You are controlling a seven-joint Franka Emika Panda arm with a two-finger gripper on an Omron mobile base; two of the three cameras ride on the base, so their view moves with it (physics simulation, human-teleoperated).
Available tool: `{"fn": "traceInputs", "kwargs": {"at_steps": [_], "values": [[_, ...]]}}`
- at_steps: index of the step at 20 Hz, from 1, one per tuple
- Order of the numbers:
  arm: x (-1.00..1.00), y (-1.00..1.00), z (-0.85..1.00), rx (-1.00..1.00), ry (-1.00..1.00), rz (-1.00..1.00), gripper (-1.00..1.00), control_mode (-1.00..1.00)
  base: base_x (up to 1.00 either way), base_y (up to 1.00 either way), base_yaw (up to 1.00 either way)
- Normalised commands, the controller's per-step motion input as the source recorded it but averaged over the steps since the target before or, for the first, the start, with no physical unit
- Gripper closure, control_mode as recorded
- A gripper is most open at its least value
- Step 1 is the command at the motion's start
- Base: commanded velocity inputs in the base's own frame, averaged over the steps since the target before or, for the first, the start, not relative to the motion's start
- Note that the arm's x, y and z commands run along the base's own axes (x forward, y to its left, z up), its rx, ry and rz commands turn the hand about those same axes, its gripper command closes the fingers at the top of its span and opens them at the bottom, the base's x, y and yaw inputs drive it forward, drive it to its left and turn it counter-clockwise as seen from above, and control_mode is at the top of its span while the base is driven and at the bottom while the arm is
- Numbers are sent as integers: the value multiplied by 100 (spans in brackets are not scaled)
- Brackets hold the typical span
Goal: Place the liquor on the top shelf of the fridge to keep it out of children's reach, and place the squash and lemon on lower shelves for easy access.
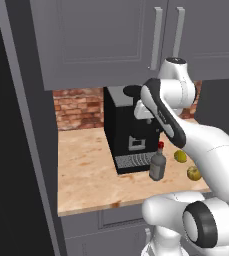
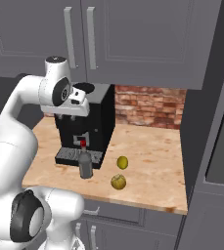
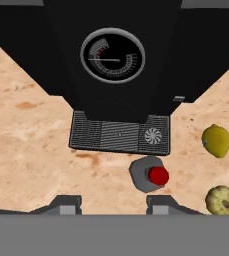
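The liquor (image 1: 157, 165) (image 2: 85, 165), a small grey bottle with a red cap, stands upright on the wooden counter (image 1: 86, 175) just in front of the coffee machine's drip tray. To its right lie the yellow lemon (image 1: 180, 156) (image 2: 123, 162) and, nearer the counter's front edge, the ribbed yellow squash (image 1: 194, 173) (image 2: 118, 182). My gripper (image 3: 113, 204) hangs open well above the counter, looking down. The liquor (image 3: 148, 175) is slightly right of the midline between my fingertips, and nothing is held. The lemon (image 3: 216, 140) and squash (image 3: 224, 201) sit further right. The fridge and its top shelf are out of view.
A black coffee machine (image 1: 126, 135) (image 2: 91, 127) (image 3: 111, 60) stands right behind the bottle, under grey upper cabinets (image 1: 101, 40). A tall grey panel (image 1: 31, 125) bounds the counter on the left and a tall grey unit (image 2: 206, 146) on the right. Bare counter lies left of the machine.
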Motion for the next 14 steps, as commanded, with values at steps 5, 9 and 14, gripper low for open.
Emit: {"fn": "traceInputs", "kwargs": {"at_steps": [5,9,14], "values": [[-14,-5,-3,0,-3,0,-100,-100,0,0,0],[-25,-4,-30,0,-12,0,-100,-100,0,0,0],[-9,-5,-33,0,-9,4,-100,-100,0,0,0]]}}
